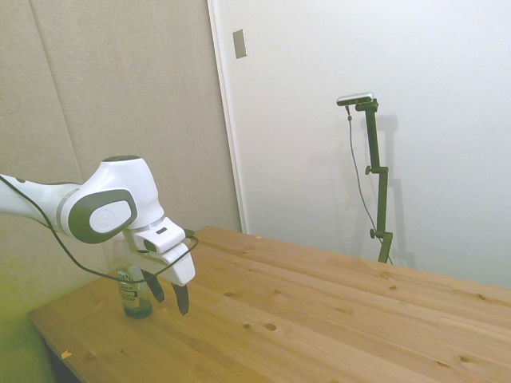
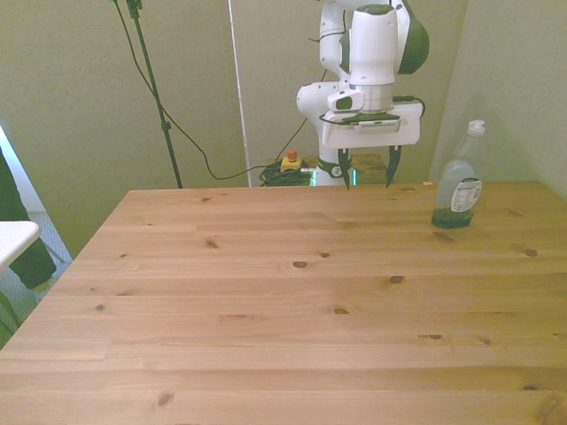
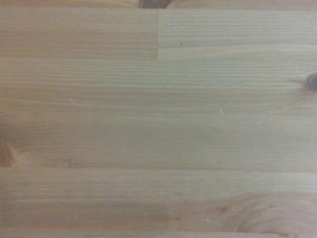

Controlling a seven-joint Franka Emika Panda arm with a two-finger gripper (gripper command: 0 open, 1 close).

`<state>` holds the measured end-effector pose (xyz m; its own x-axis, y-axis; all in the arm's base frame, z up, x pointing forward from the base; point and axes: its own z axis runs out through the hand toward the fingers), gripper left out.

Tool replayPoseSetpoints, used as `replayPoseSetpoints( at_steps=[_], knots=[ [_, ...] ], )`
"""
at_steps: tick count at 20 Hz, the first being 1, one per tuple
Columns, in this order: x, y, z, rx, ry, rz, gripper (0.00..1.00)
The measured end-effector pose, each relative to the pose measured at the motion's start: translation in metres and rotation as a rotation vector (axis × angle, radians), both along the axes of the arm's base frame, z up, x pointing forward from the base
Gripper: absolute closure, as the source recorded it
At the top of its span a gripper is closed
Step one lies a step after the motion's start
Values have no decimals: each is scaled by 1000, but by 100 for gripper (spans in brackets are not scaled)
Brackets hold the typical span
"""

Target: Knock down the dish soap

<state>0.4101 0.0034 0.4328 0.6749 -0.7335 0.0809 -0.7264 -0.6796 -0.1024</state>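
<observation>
Pale walls back a broad wooden table (image 2: 266, 301), bare planks being all the wrist view shows, and over its far edge hangs the white arm's gripper (image 2: 366, 181), fingers spread apart and holding nothing. Well off toward the front view's right stands the dish soap (image 2: 460, 177), upright near the table's far corner (a little green liquid in the bottom). Being so near the edge, it might slide or drop off the table if swept low or outward.

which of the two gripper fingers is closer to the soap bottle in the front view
The finger on the front view's right; the dish soap stands upright further to that side, apart from the open gripper.
</observation>
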Motion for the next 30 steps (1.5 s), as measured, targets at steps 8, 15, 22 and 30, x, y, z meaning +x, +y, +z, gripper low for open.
replayPoseSetpoints(
  at_steps=[8, 15, 22, 30],
  knots=[
    [-13, 53, 8, -42, 26, 86, 0],
    [-55, 96, 31, -84, 30, 139, 100],
    [-78, 137, 43, -96, -24, 104, 100],
    [-65, 171, 54, -85, -69, 64, 100]
  ],
)
